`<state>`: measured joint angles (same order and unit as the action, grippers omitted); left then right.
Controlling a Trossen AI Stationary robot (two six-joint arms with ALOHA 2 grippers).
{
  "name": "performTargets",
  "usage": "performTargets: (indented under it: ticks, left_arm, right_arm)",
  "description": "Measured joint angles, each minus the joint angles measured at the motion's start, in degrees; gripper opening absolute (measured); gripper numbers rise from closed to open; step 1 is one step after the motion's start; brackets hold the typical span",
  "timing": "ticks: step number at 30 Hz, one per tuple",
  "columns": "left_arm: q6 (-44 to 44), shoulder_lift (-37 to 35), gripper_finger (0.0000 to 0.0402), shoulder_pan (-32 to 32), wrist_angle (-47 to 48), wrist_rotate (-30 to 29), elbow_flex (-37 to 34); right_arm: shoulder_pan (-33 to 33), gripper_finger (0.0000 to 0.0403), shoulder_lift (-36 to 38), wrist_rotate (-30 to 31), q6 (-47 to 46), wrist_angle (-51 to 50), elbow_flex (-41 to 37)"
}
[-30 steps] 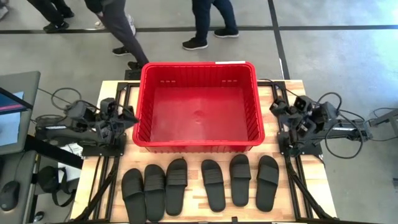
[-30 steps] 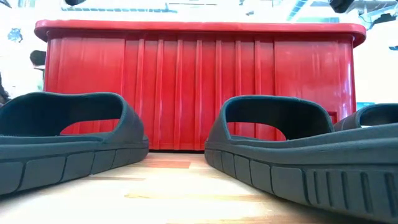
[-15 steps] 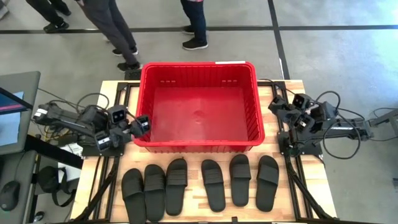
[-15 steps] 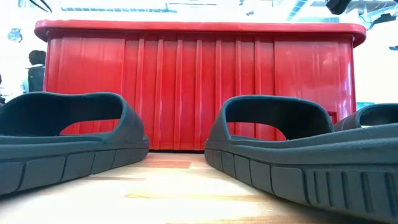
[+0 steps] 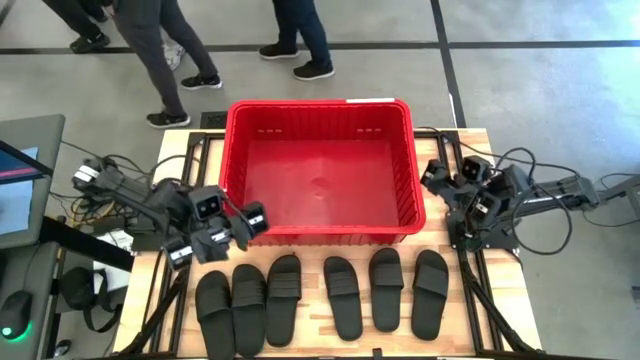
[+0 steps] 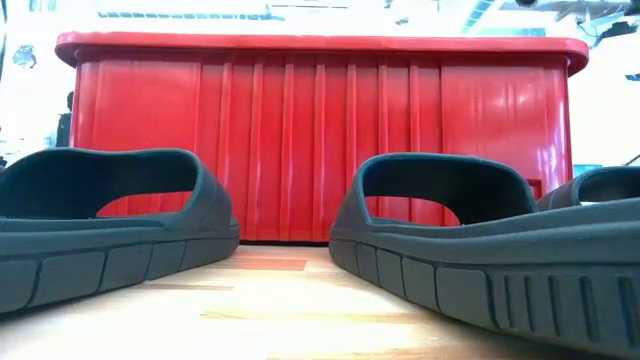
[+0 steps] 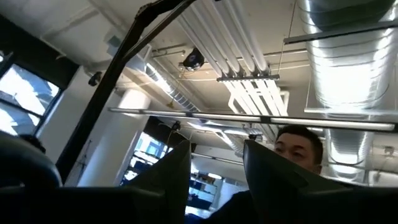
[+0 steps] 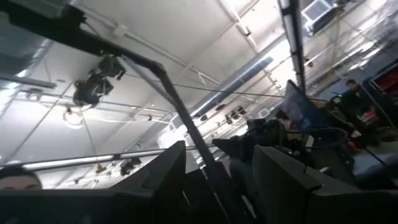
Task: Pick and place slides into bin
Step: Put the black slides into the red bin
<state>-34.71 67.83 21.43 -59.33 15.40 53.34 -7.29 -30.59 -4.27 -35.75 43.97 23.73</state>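
Six black slides lie sole down in a row along the table's near edge, three at the left (image 5: pixel 248 306) and three at the right (image 5: pixel 386 290). Two of them fill the low view (image 6: pixel 100 230) (image 6: pixel 470 240). The red bin (image 5: pixel 320 235) stands on the table behind them, and its near wall shows in the low view (image 6: pixel 320 140). My left gripper (image 5: pixel 250 222) is open and empty beside the bin's near left corner, above the left slides' far ends. My right gripper (image 5: pixel 432 178) is open and empty beside the bin's right wall. Both wrist views (image 7: pixel 214 171) (image 8: pixel 217 177) look up at the ceiling.
The bin holds nothing that I can see. People walk on the floor beyond the table's far edge (image 5: pixel 160 60). A person's head shows in the left wrist view (image 7: pixel 298 143). Arm mounts and cables lie along both side edges of the table (image 5: pixel 480 235). A monitor stands off the table's left (image 5: pixel 20 170).
My left gripper has swung from the bin's left wall toward the table's near edge and right, and now sits at the bin's near left corner. My right gripper has shifted a little toward the bin. The people behind the table have walked toward the left.
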Motion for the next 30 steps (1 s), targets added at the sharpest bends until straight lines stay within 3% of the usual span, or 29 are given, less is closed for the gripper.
performTargets:
  ticks: [3, 5, 8, 10, 15, 21, 26, 30]
  left_arm:
    - [1.64, 3.43, 0.0135, -0.48, 0.19, 0.70, 4.40]
    - [0.70, 4.92, 0.0135, -1.17, 2.39, 4.99, 6.60]
    - [-0.27, 6.16, 0.0135, -1.86, 11.70, 13.18, 8.77]
    - [0.18, 6.40, 0.0135, -1.92, 21.09, 13.61, 9.66]
    - [3.32, 6.40, 0.0135, 1.30, 39.19, -1.40, 10.58]
    - [0.78, 6.38, 0.0135, 8.07, 46.89, -24.08, 10.74]
    - [-5.27, 6.36, 0.0134, 14.73, 54.03, -38.35, 10.76]
    - [-12.66, 6.43, 0.0126, 19.94, 61.36, -46.55, 10.76]
  right_arm:
    - [-2.24, 0.0173, -2.01, -0.14, 2.74, 0.01, 3.14]
    - [-3.98, 0.0173, -3.32, -0.25, 4.95, -0.09, 5.22]
    - [-6.74, 0.0173, -4.86, -0.37, 8.54, -0.19, 7.57]
    - [-8.61, 0.0173, -5.56, -0.37, 10.56, -0.41, 8.39]
    - [-12.57, 0.0173, -5.35, -0.91, 13.44, -3.93, 8.80]
    - [-15.65, 0.0173, -1.28, -3.79, 13.36, -6.45, 8.84]
    - [-18.20, 0.0173, 1.90, -3.96, 13.31, -8.00, 8.86]
    - [-20.61, 0.0173, 2.14, -3.89, 13.31, -7.98, 8.89]
